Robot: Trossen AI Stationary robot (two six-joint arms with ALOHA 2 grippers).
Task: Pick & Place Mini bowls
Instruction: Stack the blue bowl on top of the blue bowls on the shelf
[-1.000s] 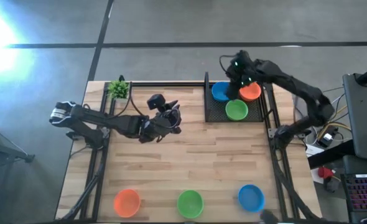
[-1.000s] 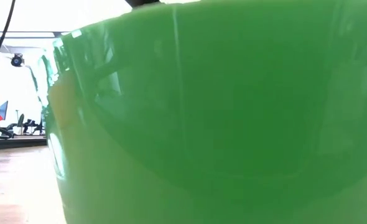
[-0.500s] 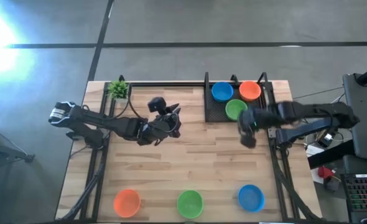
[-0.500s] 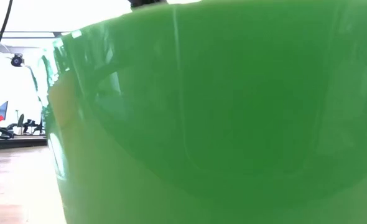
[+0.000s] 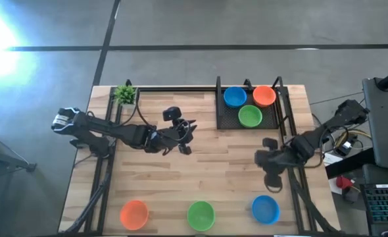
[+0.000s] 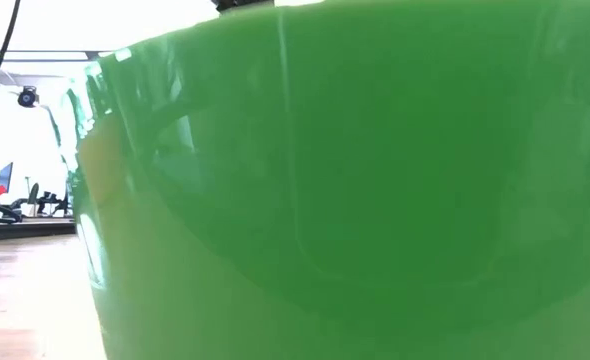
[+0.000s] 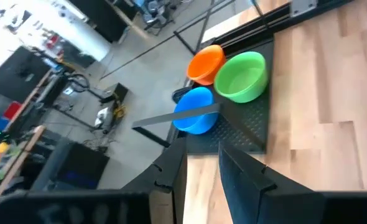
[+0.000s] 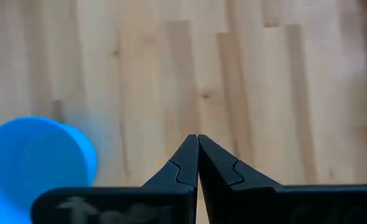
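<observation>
Now the right tool (image 5: 271, 172), pinched shut and empty, hangs over bare desk beside the loose blue bowl (image 5: 265, 209); descending straight, it would meet bare desk beside that bowl. Left tool (image 5: 185, 138) stands partly open mid-desk. Only the left wrist view shows three single bowls (image 7: 224, 87) side-on; the low view is blocked by the green bowl (image 6: 355, 200).
</observation>
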